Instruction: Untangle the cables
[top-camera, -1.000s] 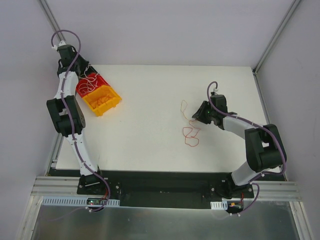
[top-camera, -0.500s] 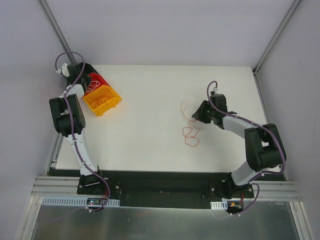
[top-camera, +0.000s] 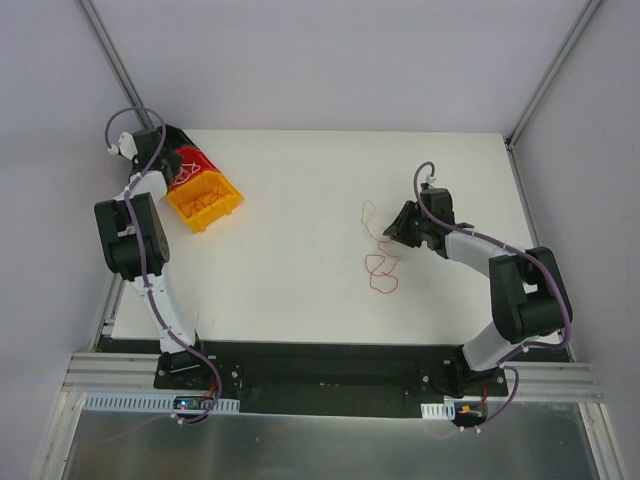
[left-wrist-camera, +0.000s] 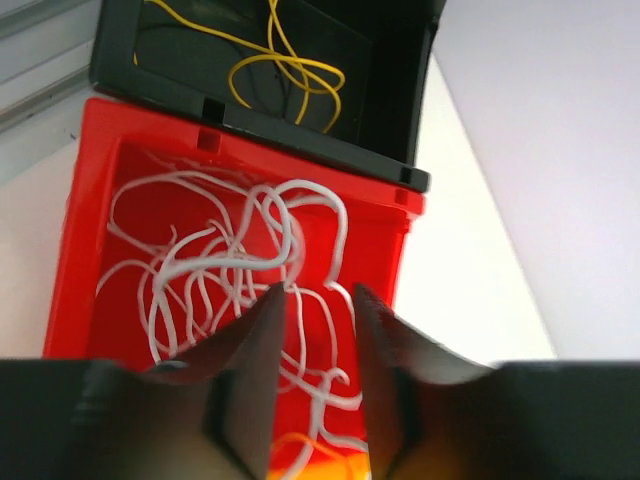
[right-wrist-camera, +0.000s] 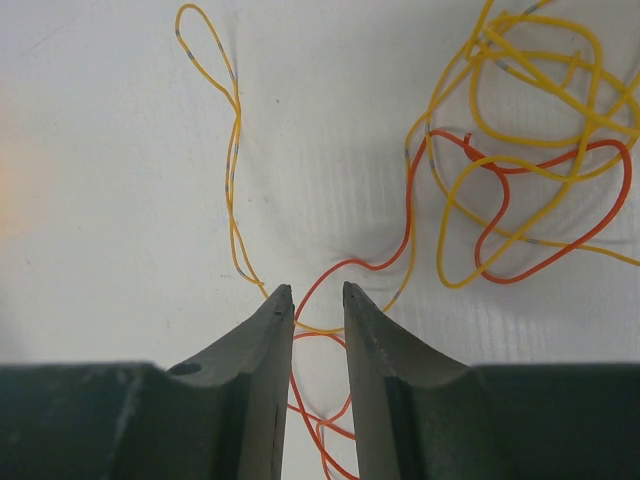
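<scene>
Both pairs of jaws stand slightly parted: the left gripper has come down above white cables in the red bin, the right gripper stays over orange and yellow cables on the counter

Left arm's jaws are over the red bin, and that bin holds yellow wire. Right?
No. The left wrist view shows white wire in the red bin; the yellow wire lies in the black bin beyond it. The rest holds.
</scene>
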